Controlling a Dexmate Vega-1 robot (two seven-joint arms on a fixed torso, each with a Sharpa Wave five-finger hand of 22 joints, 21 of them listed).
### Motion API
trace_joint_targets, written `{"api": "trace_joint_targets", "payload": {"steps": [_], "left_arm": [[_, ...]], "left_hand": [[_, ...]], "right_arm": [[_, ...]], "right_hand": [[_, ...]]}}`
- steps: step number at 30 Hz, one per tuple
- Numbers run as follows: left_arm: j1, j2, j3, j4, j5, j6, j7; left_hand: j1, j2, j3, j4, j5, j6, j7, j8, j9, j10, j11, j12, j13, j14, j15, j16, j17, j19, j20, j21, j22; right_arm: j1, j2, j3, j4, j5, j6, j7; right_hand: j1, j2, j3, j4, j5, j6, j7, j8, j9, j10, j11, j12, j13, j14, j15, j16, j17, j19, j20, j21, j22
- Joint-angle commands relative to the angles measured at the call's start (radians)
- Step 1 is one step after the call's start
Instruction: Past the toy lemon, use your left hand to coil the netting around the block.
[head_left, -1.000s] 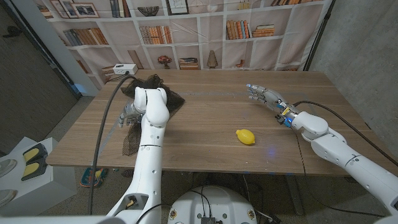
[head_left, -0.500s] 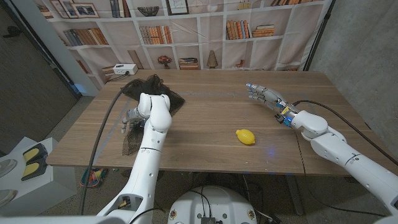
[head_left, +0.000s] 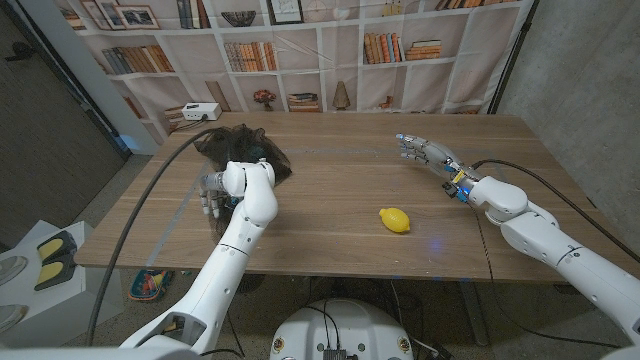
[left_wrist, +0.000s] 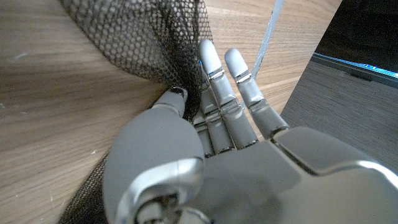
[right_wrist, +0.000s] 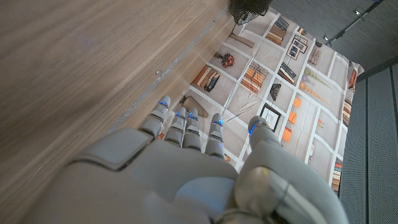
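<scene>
The black netting (head_left: 240, 145) lies heaped at the table's back left, and the block under it is hidden. My left hand (head_left: 210, 190) is at the heap's near side, close to the table's left edge. In the left wrist view a strand of the netting (left_wrist: 130, 37) runs between the thumb and the fingers of the left hand (left_wrist: 230, 143), which pinches it. The yellow toy lemon (head_left: 395, 220) lies nearer the front, right of centre. My right hand (head_left: 425, 152) hovers over the back right with its fingers apart and nothing in it, also seen in the right wrist view (right_wrist: 186, 174).
A white box (head_left: 200, 110) stands at the table's (head_left: 340, 200) back left corner. A grey cable (head_left: 150, 230) hangs past the left edge. Behind the table hangs a bookshelf backdrop. Bare wood lies between the heap and the lemon.
My left elbow has dropped lower and the netting tail has been drawn in from the left edge, leaving bare wood where it lay. The lemon and my right hand have not moved.
</scene>
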Motion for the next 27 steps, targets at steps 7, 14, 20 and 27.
{"api": "trace_joint_targets", "payload": {"steps": [7, 14, 20, 27], "left_arm": [[0.006, 0.095, 0.112, -0.055, -0.050, 0.174, 0.196], [-0.007, 0.078, 0.091, -0.139, -0.076, 0.179, 0.293], [-0.012, 0.062, 0.079, -0.215, -0.092, 0.160, 0.356], [-0.017, 0.035, 0.070, -0.278, -0.119, 0.125, 0.379]], "left_hand": [[0.013, 0.000, 0.016, 0.050, 0.027, 0.115, 0.005, -0.020, 0.069, 0.030, -0.076, 0.080, 0.157, -0.048, -0.035, 0.026, 0.134, -0.083, 0.031, 0.076, 0.019], [0.011, -0.005, 0.021, 0.067, 0.051, 0.119, 0.003, -0.008, 0.108, 0.011, -0.079, 0.124, 0.236, -0.062, -0.035, 0.025, 0.188, -0.097, 0.036, 0.102, 0.011], [0.010, -0.010, 0.024, 0.073, 0.062, 0.120, 0.005, -0.001, 0.129, 0.004, -0.077, 0.145, 0.274, -0.068, -0.034, 0.023, 0.212, -0.105, 0.036, 0.114, 0.006], [0.008, -0.016, 0.027, 0.080, 0.077, 0.121, 0.003, 0.009, 0.154, -0.004, -0.080, 0.163, 0.314, -0.072, -0.035, 0.020, 0.237, -0.113, 0.038, 0.126, -0.001]], "right_arm": [[0.026, 0.011, -0.010, 0.021, -0.008, -0.013, 0.003], [0.032, 0.018, -0.012, 0.031, -0.008, -0.009, 0.002], [0.034, 0.023, -0.012, 0.037, -0.005, -0.013, -0.005], [0.048, 0.037, -0.018, 0.060, -0.006, -0.002, 0.003]], "right_hand": [[0.003, 0.005, 0.000, -0.003, 0.002, -0.001, -0.006, -0.002, 0.006, 0.005, -0.001, -0.004, 0.005, 0.007, 0.000, 0.004, 0.002, 0.002, -0.003, -0.001, 0.002], [0.003, 0.006, 0.000, -0.004, 0.002, -0.001, -0.007, -0.002, 0.006, 0.006, -0.002, -0.003, 0.005, 0.005, 0.000, 0.003, 0.002, 0.000, -0.004, -0.002, 0.002], [0.003, 0.006, 0.000, -0.004, 0.002, -0.001, -0.007, -0.002, 0.006, 0.005, -0.001, -0.003, 0.005, 0.005, 0.000, 0.003, 0.002, 0.000, -0.004, -0.002, 0.002], [0.003, 0.006, 0.000, -0.004, 0.002, -0.002, -0.006, -0.002, 0.006, 0.005, -0.002, -0.004, 0.005, 0.004, 0.000, 0.003, 0.001, 0.000, -0.005, -0.002, 0.002]]}}
